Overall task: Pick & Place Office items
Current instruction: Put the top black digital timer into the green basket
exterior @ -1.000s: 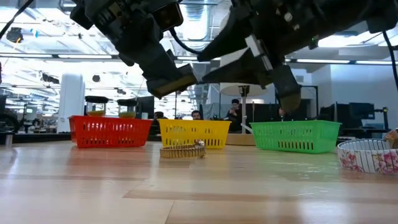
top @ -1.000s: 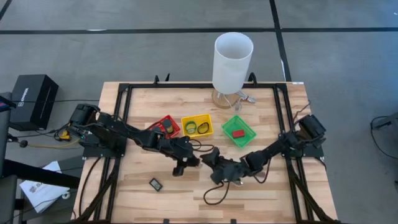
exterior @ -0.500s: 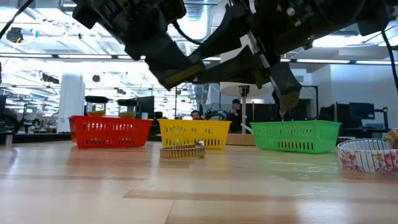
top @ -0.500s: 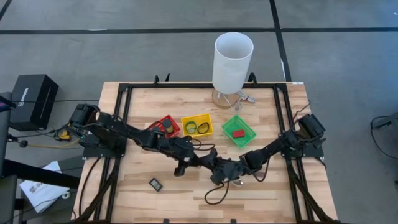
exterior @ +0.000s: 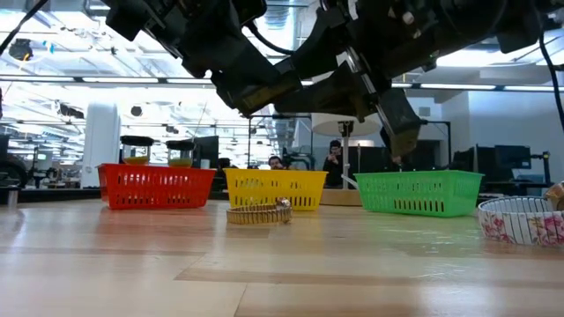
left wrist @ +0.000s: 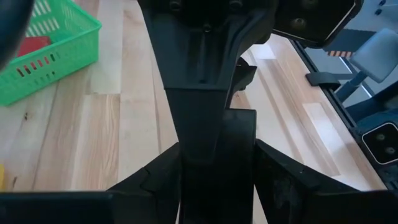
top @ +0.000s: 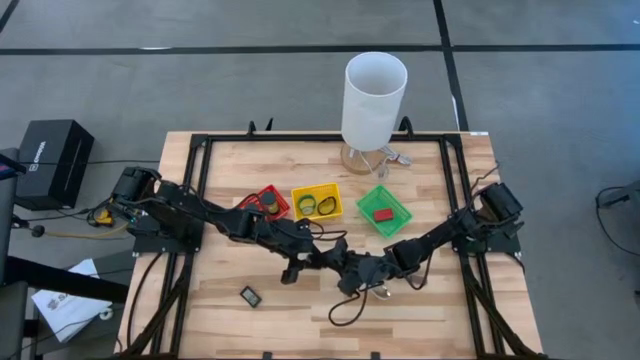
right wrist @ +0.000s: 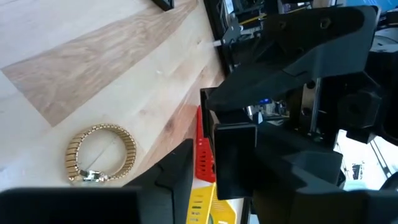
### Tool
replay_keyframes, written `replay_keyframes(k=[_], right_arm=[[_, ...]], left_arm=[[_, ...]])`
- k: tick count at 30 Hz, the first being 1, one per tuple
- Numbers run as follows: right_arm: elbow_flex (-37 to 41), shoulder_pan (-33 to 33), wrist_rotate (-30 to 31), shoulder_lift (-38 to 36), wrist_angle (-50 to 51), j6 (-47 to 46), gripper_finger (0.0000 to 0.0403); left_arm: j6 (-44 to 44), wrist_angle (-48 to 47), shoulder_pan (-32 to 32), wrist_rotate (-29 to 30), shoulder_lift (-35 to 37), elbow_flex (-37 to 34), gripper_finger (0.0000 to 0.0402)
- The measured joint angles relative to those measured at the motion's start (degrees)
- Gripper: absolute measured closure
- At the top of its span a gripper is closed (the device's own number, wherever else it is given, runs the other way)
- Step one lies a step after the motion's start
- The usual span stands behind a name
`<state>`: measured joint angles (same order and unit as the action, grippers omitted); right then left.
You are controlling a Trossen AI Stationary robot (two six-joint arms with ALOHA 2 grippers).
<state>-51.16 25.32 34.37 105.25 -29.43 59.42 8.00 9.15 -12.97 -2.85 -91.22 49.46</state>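
high view: the left gripper (top: 314, 260) and the right gripper (top: 352, 273) are met tip to tip over the middle of the table (top: 440, 320), well short of the green basket (top: 400, 222). what lies between them is hidden from above. a small dark piece (top: 250, 296) is left lying near the front edge.

low view: both grippers are held well above the wood, over a gold bracelet (exterior: 258, 213). anything let slip here would likely be dropped onto or beside it and might bounce away.

left wrist view: nothing is seen clamped in this arm's own part-open jaws, with the other gripper's fingertip pushed in from ahead. a collision could be caused by any further advance.

right wrist view: the left gripper's fingertip is framed by this arm's fingers (right wrist: 177, 177), which are parted with a gap showing on one side.
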Motion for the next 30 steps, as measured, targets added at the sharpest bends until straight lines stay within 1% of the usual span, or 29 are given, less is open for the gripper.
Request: replay_keyframes(k=[9,12,16,20,24,26,30], right_arm=[[0.0,0.2,0.0,0.0,-3.5,0.2,0.0333],[0.1,0.1,0.0,0.0,-3.6,0.3,0.0344],[0.1,0.2,0.0,0.0,-3.7,0.3,0.0345],[0.0,0.1,0.1,0.0,-4.2,-0.2,0.0340],[0.0,0.2,0.3,0.0,-3.7,-4.9,0.0340],[0.0,0.6,1.3,-0.1,-1.8,-8.1,0.0341],[0.0,2.3,5.7,-1.9,5.3,-12.1,0.0341]], left_arm=[[1.3,0.7,0.7,-0.3,0.0,0.0,0.0228],[1.4,0.7,0.7,-0.4,0.0,0.0,0.0228],[1.4,0.7,0.7,-0.4,0.0,0.0,0.0226],[1.3,0.8,0.7,0.0,0.0,0.0,0.0211],[1.3,0.8,0.9,0.1,0.0,0.0,0.0189],[1.3,0.8,1.0,0.7,0.0,0.0,0.0177],[1.0,0.8,1.0,3.8,0.0,0.0,0.0157]])
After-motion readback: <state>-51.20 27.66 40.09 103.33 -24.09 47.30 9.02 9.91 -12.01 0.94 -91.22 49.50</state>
